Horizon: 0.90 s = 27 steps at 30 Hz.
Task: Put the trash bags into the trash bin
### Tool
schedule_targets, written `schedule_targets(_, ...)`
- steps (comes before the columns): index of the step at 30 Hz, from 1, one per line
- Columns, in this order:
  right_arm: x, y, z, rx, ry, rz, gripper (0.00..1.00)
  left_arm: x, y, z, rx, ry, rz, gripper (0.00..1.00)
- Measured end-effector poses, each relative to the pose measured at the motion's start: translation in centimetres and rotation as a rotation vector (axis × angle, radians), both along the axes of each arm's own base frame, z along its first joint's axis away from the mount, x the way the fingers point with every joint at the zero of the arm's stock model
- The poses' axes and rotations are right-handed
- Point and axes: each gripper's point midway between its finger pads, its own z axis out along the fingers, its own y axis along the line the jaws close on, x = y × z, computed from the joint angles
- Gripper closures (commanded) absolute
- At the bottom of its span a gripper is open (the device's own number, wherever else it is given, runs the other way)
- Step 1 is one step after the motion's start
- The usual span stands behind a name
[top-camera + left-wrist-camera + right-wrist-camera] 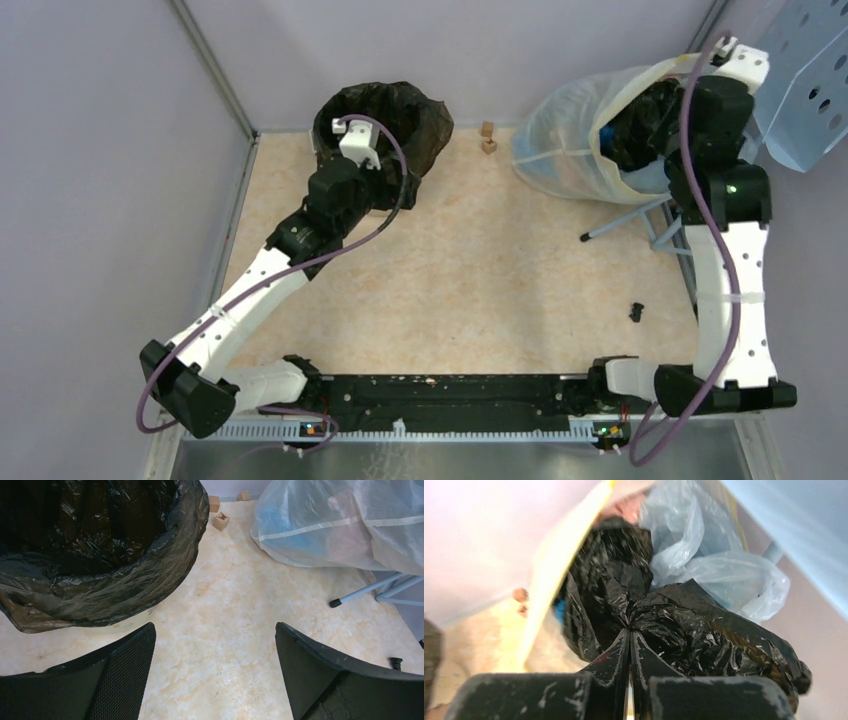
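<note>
Pickup step: right gripper (630, 631) clamped on glossy black film bag (704, 635). Next, carry to black-lined round bin (167, 570) beside parted left gripper (215, 627).

Pale lilac walls (100, 150) around a beige marbled tabletop (480, 260)

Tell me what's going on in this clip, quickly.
The right end effector is in the mouth of the translucent sack at the far right, closed on a crumpled black trash bag there. The left end effector hangs open and empty next to the black-lined trash bin at the far left. The gripped bag is not yet in the bin.
</note>
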Motion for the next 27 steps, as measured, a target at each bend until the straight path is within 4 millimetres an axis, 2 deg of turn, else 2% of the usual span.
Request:
schedule_targets(3, -2.3, 0.9, 4.1, 0.027, -0.12, 0.068, 1.0, -0.4, -0.1, 0.3, -0.008, -0.005, -0.018, 0.06)
schedule_targets(8, -7.4, 3.4, 12.2, 0.064, -0.384, 0.238, 1.0, -1.0, -0.2, 1.0, -0.025, -0.02, -0.044, 0.06)
schedule_targets(11, -11.0, 6.4, 17.4, 0.084, -0.558, 0.424, 1.0, -1.4, -0.4, 1.5, -0.036, -0.03, -0.061, 0.06)
schedule_targets(13, -12.9, 8.5, 20.1, 0.097, -0.651, 0.552, 1.0, -1.7, -0.4, 1.8, -0.043, -0.035, -0.072, 0.06)
schedule_targets(15, -14.4, 10.8, 21.9, 0.112, -0.712, 0.687, 1.0, -2.1, -0.4, 2.0, -0.051, -0.043, -0.085, 0.05)
schedule_targets(17, -14.9, 13.4, 22.1, 0.149, -0.713, 0.84, 1.0, -2.7, -0.4, 2.1, -0.06, -0.046, -0.1, 0.03)
schedule_targets(19, -14.0, 15.9, 20.5, 0.206, -0.664, 0.989, 1.0, -3.3, -0.5, 2.2, -0.075, -0.053, -0.123, 0.01)
schedule_targets(20, -13.1, 17.1, 18.9, 0.246, -0.617, 1.055, 1.0, -3.6, -0.6, 2.3, -0.084, -0.055, -0.139, 0.01)
schedule_targets(22, -10.5, 18.9, 14.4, 0.336, -0.498, 1.133, 1.0, -4.4, -1.2, 2.2, -0.107, -0.059, -0.189, 0.01)
schedule_targets(25, -6.5, 21.9, 3.1, 0.514, -0.209, 1.167, 1.0, -5.6, -2.8, 1.3, -0.135, -0.052, -0.296, 0.01)
schedule_targets(27, -6.0, 24.3, -5.5, 0.613, 0.019, 1.172, 1.0, -6.5, -3.9, 0.0, -0.158, -0.029, -0.369, 0.01)
